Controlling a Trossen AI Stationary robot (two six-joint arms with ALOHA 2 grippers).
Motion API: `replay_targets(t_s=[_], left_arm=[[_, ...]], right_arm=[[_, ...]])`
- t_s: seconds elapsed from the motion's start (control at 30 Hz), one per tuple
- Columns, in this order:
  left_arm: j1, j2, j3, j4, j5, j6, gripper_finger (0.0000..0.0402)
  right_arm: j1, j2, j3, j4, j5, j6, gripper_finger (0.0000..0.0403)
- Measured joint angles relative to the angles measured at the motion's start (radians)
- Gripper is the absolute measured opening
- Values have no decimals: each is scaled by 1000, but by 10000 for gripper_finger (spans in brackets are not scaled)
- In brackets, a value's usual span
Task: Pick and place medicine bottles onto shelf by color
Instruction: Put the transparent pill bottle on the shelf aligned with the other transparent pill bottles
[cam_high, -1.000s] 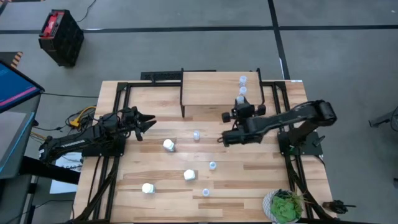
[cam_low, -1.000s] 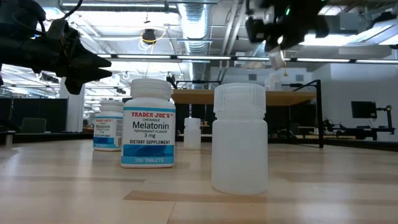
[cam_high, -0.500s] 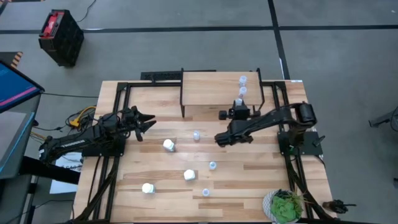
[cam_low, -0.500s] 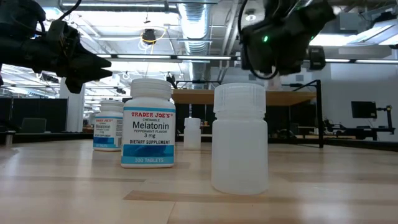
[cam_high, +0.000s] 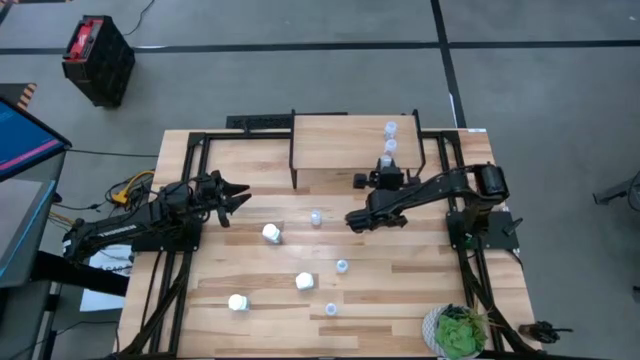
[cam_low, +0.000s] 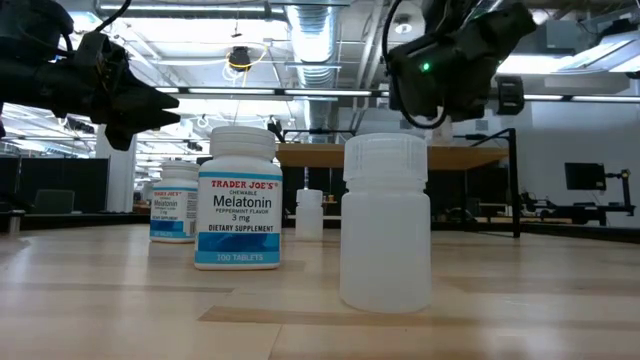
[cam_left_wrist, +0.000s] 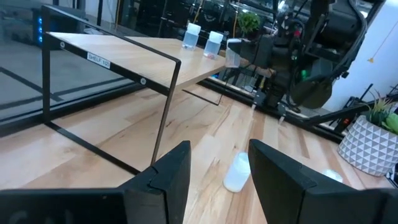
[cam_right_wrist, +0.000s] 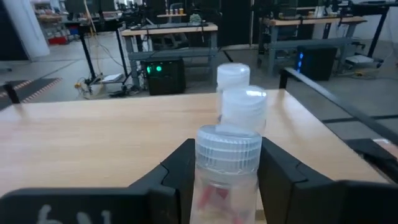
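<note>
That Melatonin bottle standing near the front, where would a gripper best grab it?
Probably the straight labelled body of the Melatonin bottle, below its cap, coming down from above with one finger on each side. It stands upright, apart from the other bottles, so its sides are free.

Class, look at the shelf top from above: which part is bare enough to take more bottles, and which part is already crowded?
The shelf is bare across its left and middle, from the left black leg to the bottle row. The right edge is crowded: two translucent bottles stand in line there, and the right gripper holds a third at that row's near end. The left gripper waits over the table.
</note>
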Motion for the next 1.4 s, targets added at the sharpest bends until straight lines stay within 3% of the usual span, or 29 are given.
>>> replay_targets(t_s=[0.7, 1.0, 1.4], left_arm=[[0, 0, 0, -3, -16, 1, 149], [0, 0, 0, -4, -17, 1, 149], [0, 0, 0, -4, -18, 1, 149]], right_arm=[[-68, -21, 0, 8, 69, -94, 146], [-98, -21, 0, 82, 75, -220, 143], [-117, -21, 0, 90, 76, -225, 145]])
